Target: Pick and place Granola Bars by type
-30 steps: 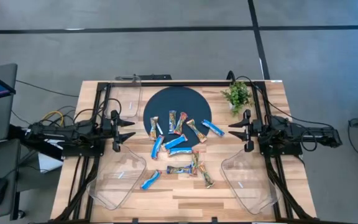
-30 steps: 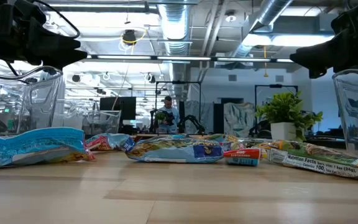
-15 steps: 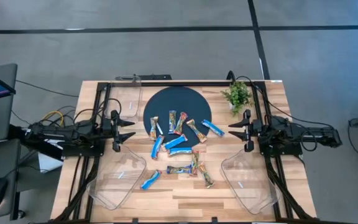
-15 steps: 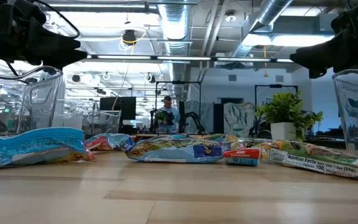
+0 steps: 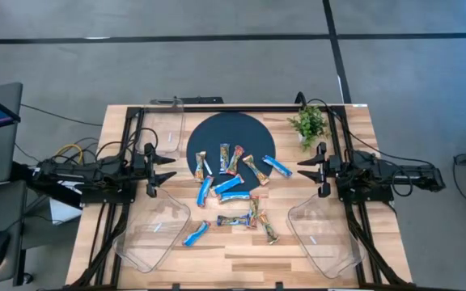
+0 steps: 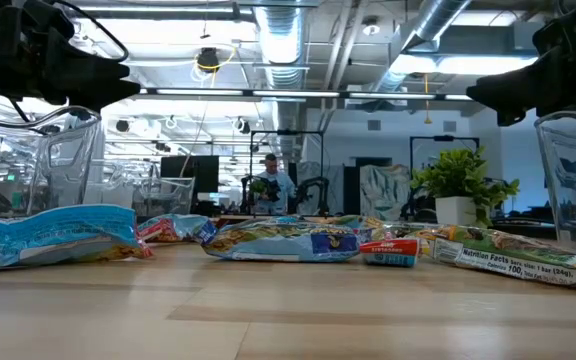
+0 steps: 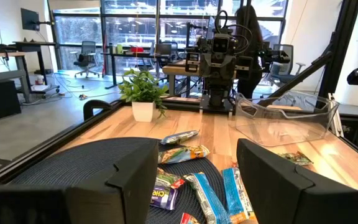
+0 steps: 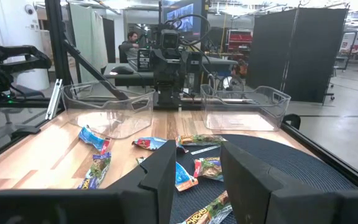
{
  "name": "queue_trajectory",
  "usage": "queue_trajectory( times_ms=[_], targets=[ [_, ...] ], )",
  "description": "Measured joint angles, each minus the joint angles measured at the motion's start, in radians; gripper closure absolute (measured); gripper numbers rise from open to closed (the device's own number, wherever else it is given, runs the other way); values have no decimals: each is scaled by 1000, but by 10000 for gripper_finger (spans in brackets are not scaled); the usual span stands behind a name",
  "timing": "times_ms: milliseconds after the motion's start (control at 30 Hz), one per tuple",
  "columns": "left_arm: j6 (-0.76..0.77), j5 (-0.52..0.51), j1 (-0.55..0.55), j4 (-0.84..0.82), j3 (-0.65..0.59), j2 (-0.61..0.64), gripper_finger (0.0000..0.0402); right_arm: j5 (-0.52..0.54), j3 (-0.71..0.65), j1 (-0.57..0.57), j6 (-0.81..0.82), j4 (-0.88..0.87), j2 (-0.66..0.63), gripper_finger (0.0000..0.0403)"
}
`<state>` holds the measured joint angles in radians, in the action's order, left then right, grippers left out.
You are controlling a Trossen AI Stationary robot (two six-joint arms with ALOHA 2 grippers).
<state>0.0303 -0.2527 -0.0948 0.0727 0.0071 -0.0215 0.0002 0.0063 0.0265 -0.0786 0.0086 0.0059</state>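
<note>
Left gripper: parked at the table's left edge, fingers partly apart, holding nothing, aimed inward at the pile.
Left tray: clear, at the near-left corner; a blue bar lies just beside its inner rim, long axis diagonal.
Granola Bars: scattered mid-table between the two arms, some on the near part of the dark round mat, the others on bare wood nearer the front edge.
Nearest bar to left gripper: the brown-and-gold bar on the mat's left part, long axis roughly crosswise to that gripper's reach line.
Nearest bar to right gripper: the blue bar on the mat's right part, long axis diagonal.
Right gripper: parked at the table's right edge, fingers partly apart with a narrower gap, holding nothing.
Judgement: the two arms stand about equally far from the pile; each side's outermost blue bar suits the arm on that side.
</note>
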Motion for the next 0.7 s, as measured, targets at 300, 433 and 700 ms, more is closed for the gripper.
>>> queue_trajectory(
  times_ms=[300, 433, 700],
  targets=[
    [0, 0, 0, 0, 0, 0, 188, 0, 0, 0, 0, 0, 0, 282],
    [4, 0, 0, 0, 0, 0, 188, 0, 0, 0, 0, 0, 0, 282],
    [264, -3, 0, 12, 0, 0, 188, 0, 0, 0, 0, 0, 0, 282]
  ],
)
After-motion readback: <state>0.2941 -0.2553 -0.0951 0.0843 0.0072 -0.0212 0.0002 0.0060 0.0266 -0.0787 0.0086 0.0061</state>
